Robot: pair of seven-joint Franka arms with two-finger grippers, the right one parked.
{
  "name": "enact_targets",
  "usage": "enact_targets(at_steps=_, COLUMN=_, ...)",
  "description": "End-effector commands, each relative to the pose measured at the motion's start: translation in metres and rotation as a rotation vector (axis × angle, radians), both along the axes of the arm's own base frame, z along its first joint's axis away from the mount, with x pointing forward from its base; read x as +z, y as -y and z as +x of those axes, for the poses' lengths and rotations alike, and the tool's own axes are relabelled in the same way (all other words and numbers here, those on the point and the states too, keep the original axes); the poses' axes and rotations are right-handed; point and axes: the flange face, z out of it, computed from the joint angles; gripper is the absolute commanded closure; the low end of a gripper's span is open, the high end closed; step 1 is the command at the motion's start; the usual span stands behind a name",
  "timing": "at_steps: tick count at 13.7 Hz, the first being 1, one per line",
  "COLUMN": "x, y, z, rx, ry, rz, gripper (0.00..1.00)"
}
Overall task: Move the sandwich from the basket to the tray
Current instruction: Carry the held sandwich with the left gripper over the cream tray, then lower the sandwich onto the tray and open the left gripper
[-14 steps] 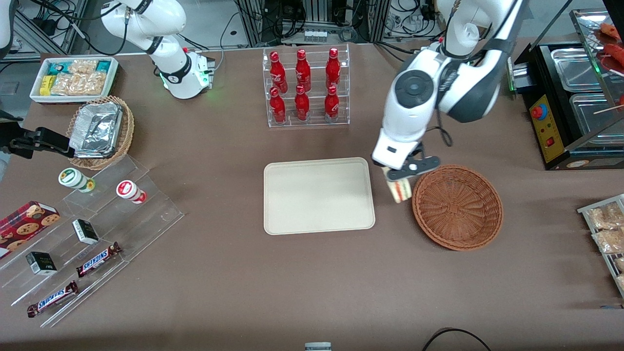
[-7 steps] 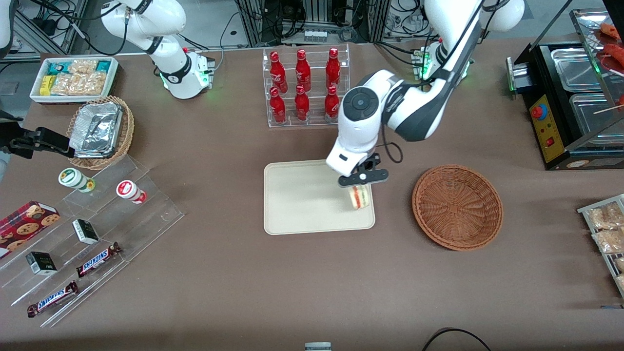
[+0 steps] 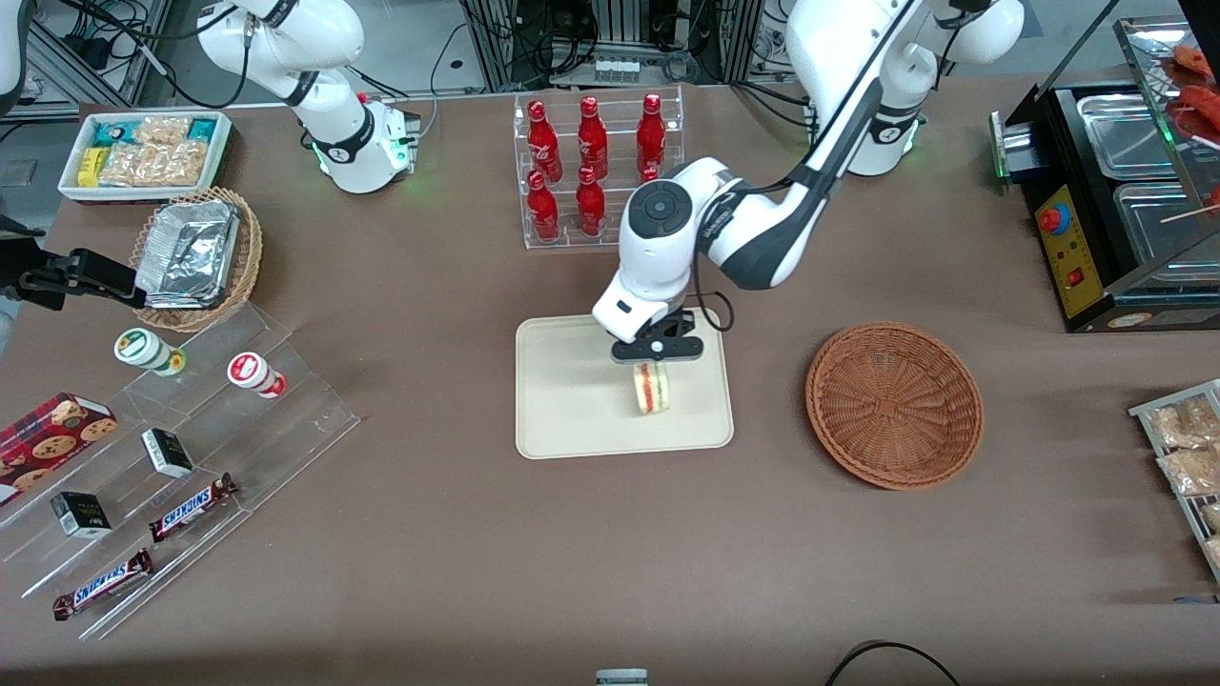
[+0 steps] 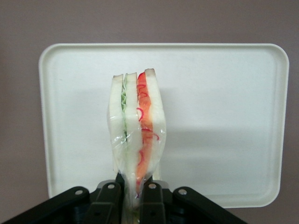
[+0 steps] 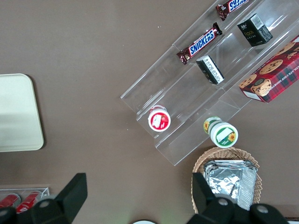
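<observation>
A brown worktop (image 3: 572,534) carries a cream tray (image 3: 572,400) near its middle, and at the tray's three o'clock, well apart from it, sits a brown wicker basket (image 3: 894,405). Over the tray's basket-side half hangs the pincer (image 3: 654,354), closed on the wrapped sandwich (image 3: 652,389) (image 4: 137,126), which hangs upright above the tray with its red and green filling showing.

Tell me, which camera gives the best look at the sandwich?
The left wrist view: the sandwich stands near its middle, wrapped in clear film, its green and red filling plain, pinched by the gripper above the tray. The front view shows it small under the arm. The right wrist view misses it.
</observation>
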Motion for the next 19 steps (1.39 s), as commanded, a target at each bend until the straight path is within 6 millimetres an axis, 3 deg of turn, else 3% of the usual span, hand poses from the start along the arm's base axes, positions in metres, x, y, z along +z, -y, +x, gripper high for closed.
enact_targets(at_steps=1, x=-0.013, y=0.016, z=0.0, rx=0.008, ry=0.03, rz=-0.017, gripper=1.0)
enact_targets(at_steps=10, x=-0.048, y=0.039, z=-0.019, rx=-0.033, ry=0.014, rz=-0.006, gripper=1.0)
enact_targets(at_steps=19, x=-0.062, y=0.046, z=-0.013, rx=-0.022, ry=0.012, rz=-0.011, gripper=1.0)
